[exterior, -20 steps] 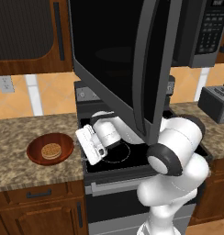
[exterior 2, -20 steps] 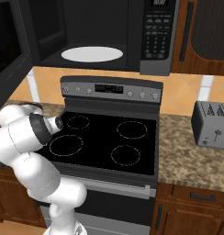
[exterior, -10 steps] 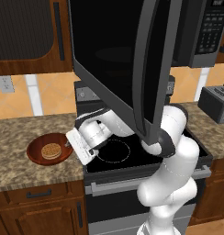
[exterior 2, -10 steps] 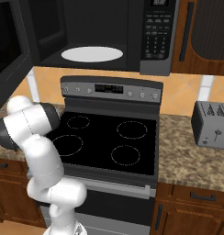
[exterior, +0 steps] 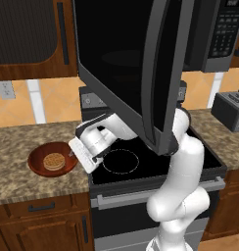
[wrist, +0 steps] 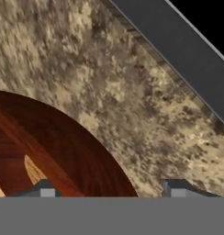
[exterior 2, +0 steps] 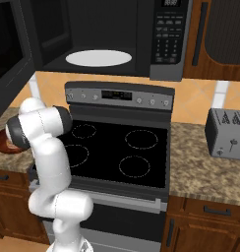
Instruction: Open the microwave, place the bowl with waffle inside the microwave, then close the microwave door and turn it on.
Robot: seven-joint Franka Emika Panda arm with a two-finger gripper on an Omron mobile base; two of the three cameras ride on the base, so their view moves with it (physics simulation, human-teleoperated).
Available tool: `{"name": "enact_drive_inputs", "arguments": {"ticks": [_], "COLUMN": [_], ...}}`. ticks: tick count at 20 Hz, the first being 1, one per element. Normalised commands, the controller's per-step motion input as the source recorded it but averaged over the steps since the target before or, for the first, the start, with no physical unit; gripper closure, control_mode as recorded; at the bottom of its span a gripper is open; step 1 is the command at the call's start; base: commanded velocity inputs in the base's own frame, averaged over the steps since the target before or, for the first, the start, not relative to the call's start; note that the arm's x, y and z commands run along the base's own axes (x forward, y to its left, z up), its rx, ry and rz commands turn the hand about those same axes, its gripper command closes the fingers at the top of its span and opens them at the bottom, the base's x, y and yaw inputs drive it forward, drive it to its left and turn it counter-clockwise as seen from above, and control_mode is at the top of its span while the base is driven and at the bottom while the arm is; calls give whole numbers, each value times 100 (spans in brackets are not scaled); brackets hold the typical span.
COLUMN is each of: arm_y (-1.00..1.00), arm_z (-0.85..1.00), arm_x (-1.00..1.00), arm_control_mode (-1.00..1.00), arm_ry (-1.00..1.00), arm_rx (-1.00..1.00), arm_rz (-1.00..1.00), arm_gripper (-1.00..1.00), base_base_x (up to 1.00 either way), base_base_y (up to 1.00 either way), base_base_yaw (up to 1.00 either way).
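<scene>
Hand view shows you the two dark tips of the gripper [wrist: 111, 193] set wide apart. One tip sits over the brown bowl [wrist: 49, 151] and the other over the speckled counter [wrist: 109, 82], so the bowl's rim lies between them. You can see nothing pinched between the tips; the jaws are open and hold nothing. A pale bit near the left edge may be the waffle, but you see too little of it to be sure.

From the left base view, you see the gripper [exterior: 75, 153] low over the counter [exterior: 23, 142], just beside the right edge of the bowl [exterior: 53, 159]. The waffle [exterior: 54, 161] lies flat in the middle of the bowl. The bowl sits on the counter to the left of the stove [exterior: 155, 162].

Look up and you see the microwave door [exterior: 136, 68] swung wide open, hanging out over the stove. The white arm bends under it.

From the right base view, you see the microwave [exterior 2: 112, 34] open, with a white round plate [exterior 2: 98, 57] inside. Its keypad [exterior 2: 167, 37] is on the right. A grey toaster [exterior 2: 226, 133] stands on the counter to the right of the stove.
</scene>
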Motion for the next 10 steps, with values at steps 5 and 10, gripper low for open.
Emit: {"name": "enact_drive_inputs", "arguments": {"ticks": [5, 10], "arm_y": [0, -19], "arm_z": [0, 30], "arm_x": [-3, -4], "arm_control_mode": [-100, -100], "arm_ry": [-2, -18], "arm_rx": [0, 2], "arm_rz": [0, -7], "arm_gripper": [100, 100], "base_base_x": [0, 0], "base_base_y": [0, 0], "base_base_yaw": [0, 0]}}
